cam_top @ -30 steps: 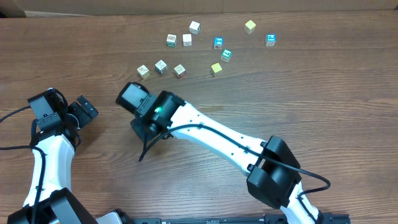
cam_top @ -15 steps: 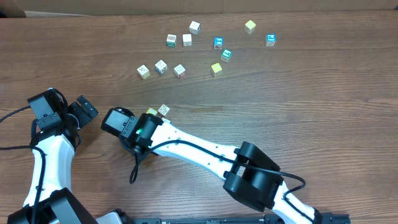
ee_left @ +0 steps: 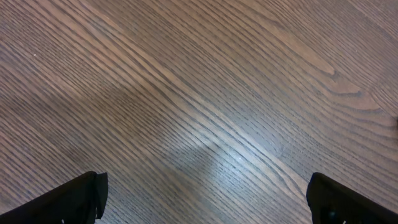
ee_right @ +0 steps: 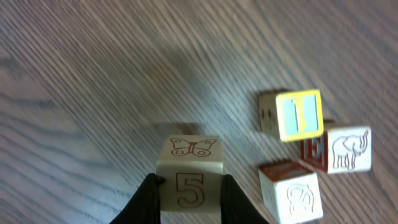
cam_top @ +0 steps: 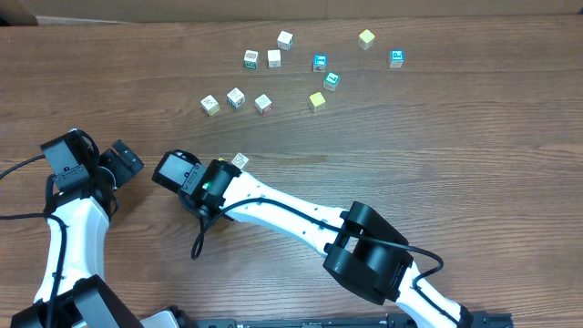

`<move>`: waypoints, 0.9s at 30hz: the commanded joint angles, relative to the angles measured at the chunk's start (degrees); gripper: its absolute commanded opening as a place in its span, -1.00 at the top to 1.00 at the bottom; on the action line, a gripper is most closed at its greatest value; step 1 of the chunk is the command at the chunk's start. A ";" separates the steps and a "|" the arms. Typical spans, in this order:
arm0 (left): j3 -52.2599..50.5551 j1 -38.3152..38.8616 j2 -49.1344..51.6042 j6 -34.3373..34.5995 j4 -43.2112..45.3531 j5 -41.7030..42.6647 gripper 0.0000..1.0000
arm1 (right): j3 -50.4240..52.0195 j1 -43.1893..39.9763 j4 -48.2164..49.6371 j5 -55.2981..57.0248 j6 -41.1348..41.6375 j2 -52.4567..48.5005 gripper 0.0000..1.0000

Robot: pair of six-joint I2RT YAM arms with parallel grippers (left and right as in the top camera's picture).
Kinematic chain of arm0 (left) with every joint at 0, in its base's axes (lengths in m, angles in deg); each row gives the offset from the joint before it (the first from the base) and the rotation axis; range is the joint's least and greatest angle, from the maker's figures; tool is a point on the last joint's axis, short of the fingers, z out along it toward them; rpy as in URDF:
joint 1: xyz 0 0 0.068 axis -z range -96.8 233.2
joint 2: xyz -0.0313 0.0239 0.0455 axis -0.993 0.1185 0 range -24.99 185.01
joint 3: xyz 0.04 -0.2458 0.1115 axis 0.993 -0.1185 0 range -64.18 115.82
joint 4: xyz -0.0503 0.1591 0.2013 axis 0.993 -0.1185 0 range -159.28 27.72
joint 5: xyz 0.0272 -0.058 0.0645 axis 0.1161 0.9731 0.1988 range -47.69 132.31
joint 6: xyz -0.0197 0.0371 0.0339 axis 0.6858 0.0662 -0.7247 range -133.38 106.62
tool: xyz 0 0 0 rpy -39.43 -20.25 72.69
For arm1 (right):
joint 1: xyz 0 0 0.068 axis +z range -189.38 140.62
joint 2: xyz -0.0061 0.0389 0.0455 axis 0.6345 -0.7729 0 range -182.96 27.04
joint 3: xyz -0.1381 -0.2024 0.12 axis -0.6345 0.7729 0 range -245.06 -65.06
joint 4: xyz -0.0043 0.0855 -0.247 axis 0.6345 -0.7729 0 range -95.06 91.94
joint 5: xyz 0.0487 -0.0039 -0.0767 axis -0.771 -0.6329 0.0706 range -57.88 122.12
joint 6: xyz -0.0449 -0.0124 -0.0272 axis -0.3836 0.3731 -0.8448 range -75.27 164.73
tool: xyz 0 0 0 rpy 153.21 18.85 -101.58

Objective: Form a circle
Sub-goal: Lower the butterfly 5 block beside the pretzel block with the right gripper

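In the right wrist view my right gripper (ee_right: 189, 194) is shut on a pale wood cube (ee_right: 189, 171) printed with a 5 and a butterfly, held low over the table. To its right three cubes of the circle sit in a tight cluster: a yellow-faced one (ee_right: 300, 115), one with an elephant (ee_right: 349, 149) and a red-topped one (ee_right: 292, 191). The held cube stands apart from them, a gap to their left. From overhead the right gripper (cam_top: 211, 180) hides most of the cluster and one cube (cam_top: 240, 160) peeks out. My left gripper (ee_left: 205, 200) is open over bare wood.
Several loose cubes lie scattered at the back of the table, such as one at mid-left (cam_top: 263, 103), a yellow one (cam_top: 316, 100) and a blue one (cam_top: 396, 58). The left arm (cam_top: 77, 187) rests at the left edge. The right arm's links stretch across the near middle.
The right gripper swung left and nearer, then edged back right toward the cluster, covering the yellow cube seen beside it half a second ago. The left arm has not moved.
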 commanded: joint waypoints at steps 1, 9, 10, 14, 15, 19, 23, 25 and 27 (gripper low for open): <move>-0.13 -0.20 -0.87 0.52 0.07 0.20 -0.99 | 2.08 -0.07 2.27 0.42 -0.26 -0.26 0.61; -0.13 -0.20 -0.87 0.52 0.07 0.20 -0.99 | 2.43 -0.39 2.14 0.42 -0.26 -0.26 0.60; -0.13 -0.20 -0.87 0.52 0.07 0.20 -0.99 | 2.43 -0.44 1.88 0.42 -0.26 -0.26 0.59; -0.13 -0.20 -0.87 0.52 0.07 0.20 -0.99 | 2.43 -0.94 1.18 0.42 -0.26 -0.26 0.58; -0.13 -0.20 -0.87 0.52 0.07 0.20 -0.99 | 2.43 -1.11 0.96 0.44 -0.26 -0.26 0.57; -0.13 -0.20 -0.87 0.52 0.07 0.17 -0.99 | 2.43 -1.57 0.72 0.37 -0.24 -0.26 0.53; -0.13 -0.20 -0.87 0.52 0.07 0.20 -0.99 | 2.43 -1.55 0.72 0.35 -0.24 -0.26 0.53; -0.13 -0.20 -0.87 0.52 0.07 0.20 -0.99 | 2.43 -1.55 0.70 0.33 -0.24 -0.26 0.51; -0.13 -0.20 -0.87 0.50 0.04 0.20 -0.99 | 2.62 -1.55 0.70 0.13 -0.24 -0.26 0.51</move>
